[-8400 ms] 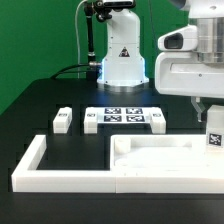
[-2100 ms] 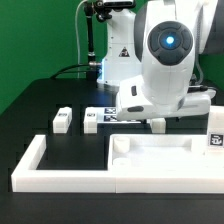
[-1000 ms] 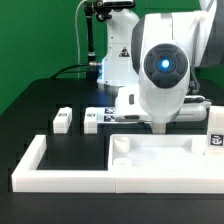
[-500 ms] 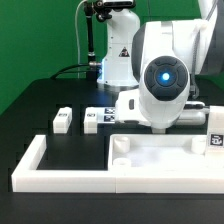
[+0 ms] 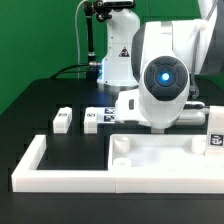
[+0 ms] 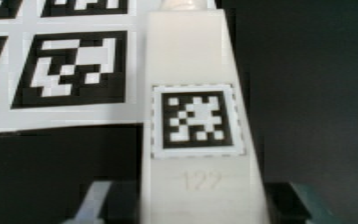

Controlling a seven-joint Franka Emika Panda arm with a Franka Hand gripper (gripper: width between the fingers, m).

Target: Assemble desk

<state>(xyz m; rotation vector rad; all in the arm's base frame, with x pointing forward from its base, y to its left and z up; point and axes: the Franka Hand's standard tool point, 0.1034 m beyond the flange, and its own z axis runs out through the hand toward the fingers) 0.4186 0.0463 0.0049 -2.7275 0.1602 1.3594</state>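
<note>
The gripper (image 6: pixel 190 200) is straddling a leg (image 6: pixel 194 110), 1 finger along each long side; it is clamping it. To grip well, the jaws should be sitting square and centred on the leg before any lift. The leg is lying flat on the black table (image 6: pixel 51 165), just beside the marker board (image 6: pixel 60 60), beyond the tabletop (image 5: pixel 165 160). It is a white, blocky piece bearing 1 square tag

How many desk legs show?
4. Leftmost leg and next leg at the exterior view's left; rightmost leg at its right edge; fourth leg at the gripper, wrist view only.
</note>
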